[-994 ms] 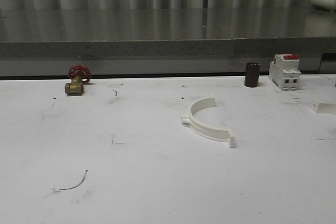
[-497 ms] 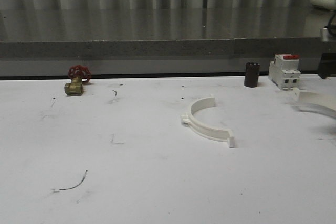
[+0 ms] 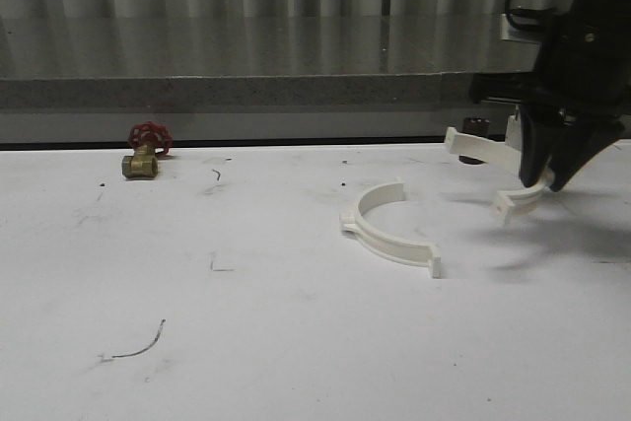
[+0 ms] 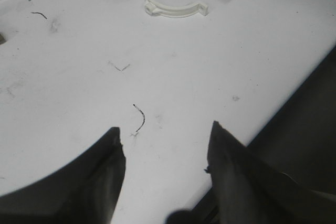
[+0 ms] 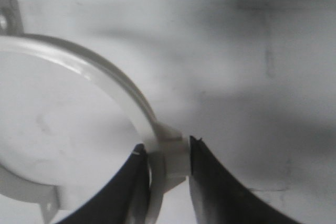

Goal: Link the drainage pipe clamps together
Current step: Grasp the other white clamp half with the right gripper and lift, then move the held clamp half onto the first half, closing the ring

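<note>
One white half-ring drainage pipe clamp (image 3: 386, 234) lies flat on the white table near the middle, its open side facing right; it also shows as a clamp (image 4: 173, 4) in the left wrist view. My right gripper (image 3: 540, 182) holds the second clamp half (image 3: 483, 150) above the table, to the right of the lying one. Its fingers are shut on the middle block of that clamp band (image 5: 169, 153). My left gripper (image 4: 165, 142) stands open over bare table near the front edge, nothing between its fingers.
A brass valve with a red handwheel (image 3: 144, 152) sits at the far left back. A dark cylinder (image 3: 476, 125) stands at the back right, partly behind the right arm. A raised grey ledge (image 3: 246, 91) runs along the table's back.
My right arm has come into view from the right, carrying the second clamp half up and leftward toward the lying clamp. It now covers the white breaker.
</note>
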You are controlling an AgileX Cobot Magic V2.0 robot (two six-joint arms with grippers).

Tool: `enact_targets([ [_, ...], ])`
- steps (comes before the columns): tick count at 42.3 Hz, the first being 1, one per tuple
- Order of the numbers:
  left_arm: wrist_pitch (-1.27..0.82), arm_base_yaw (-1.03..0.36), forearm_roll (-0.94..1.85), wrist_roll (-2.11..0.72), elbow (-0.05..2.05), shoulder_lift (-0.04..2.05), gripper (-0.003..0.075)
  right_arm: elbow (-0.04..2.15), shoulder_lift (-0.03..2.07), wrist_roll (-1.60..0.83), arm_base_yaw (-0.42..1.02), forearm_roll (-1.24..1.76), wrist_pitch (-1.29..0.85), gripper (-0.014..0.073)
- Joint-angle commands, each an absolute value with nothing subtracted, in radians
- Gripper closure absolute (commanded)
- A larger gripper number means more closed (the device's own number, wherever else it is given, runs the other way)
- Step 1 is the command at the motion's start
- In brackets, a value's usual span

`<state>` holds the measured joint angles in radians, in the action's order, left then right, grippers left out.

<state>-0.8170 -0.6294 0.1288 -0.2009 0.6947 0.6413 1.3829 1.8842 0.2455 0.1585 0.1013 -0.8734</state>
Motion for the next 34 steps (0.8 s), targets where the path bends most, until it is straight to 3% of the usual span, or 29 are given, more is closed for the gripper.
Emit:
enact_targets([
  [1,-0.773,-0.627,0.118,-0.198,0.722,0.639,0.0365,1.415,1.837,0.306,0.185,0.105,-0.831,0.0385],
  [34,-0.774,-0.627,0.112,-0.198,0.722,0.639,0.0365,1.448,1.951,0.308,0.218,0.071,-0.799,0.0385],
])
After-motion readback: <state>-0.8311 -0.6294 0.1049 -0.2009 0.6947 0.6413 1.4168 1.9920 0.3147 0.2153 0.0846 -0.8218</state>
